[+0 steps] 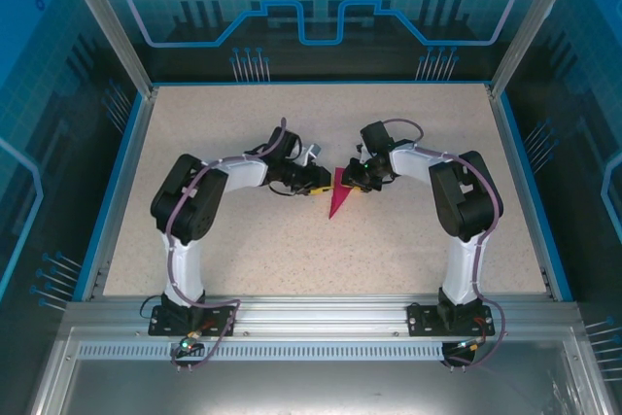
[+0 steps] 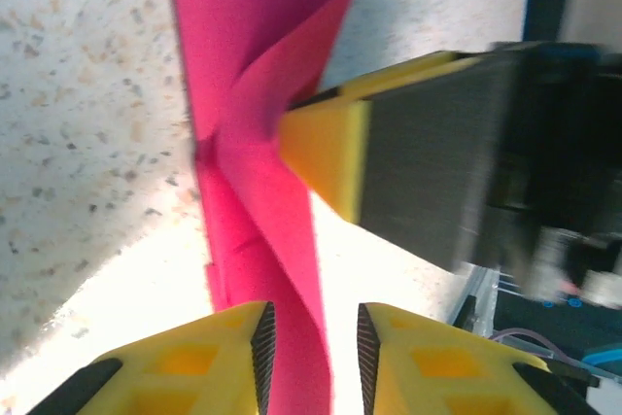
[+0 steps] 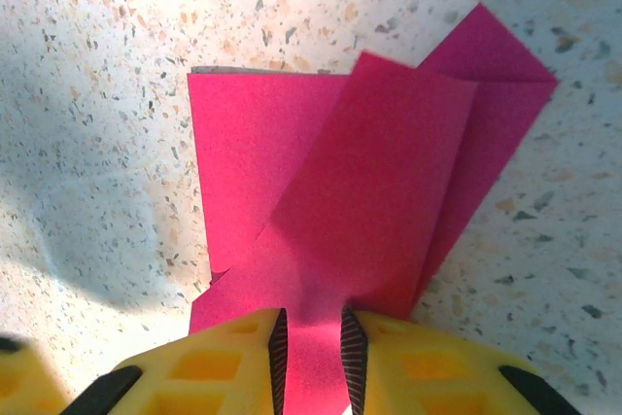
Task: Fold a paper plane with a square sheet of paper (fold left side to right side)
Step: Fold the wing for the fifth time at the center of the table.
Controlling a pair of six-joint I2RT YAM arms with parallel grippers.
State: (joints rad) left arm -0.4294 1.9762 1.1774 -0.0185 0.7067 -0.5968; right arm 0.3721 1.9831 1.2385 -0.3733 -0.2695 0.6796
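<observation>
The paper plane (image 1: 340, 199), a half-made magenta dart, lies on the speckled table (image 1: 243, 250) just ahead of both my claws. My right gripper (image 3: 313, 357) is part open over a flap that runs between its jaws, I judge to carry that layer across for the crease. My left gripper (image 2: 313, 362) stands slightly apart astride the tail, guarding rather than pinching. I can read no brand or writing on the paper or my yellow claws.

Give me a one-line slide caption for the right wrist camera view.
Partly folded pink paper on the speckled table, one flap running between the right hand's yellow fingers.
</observation>
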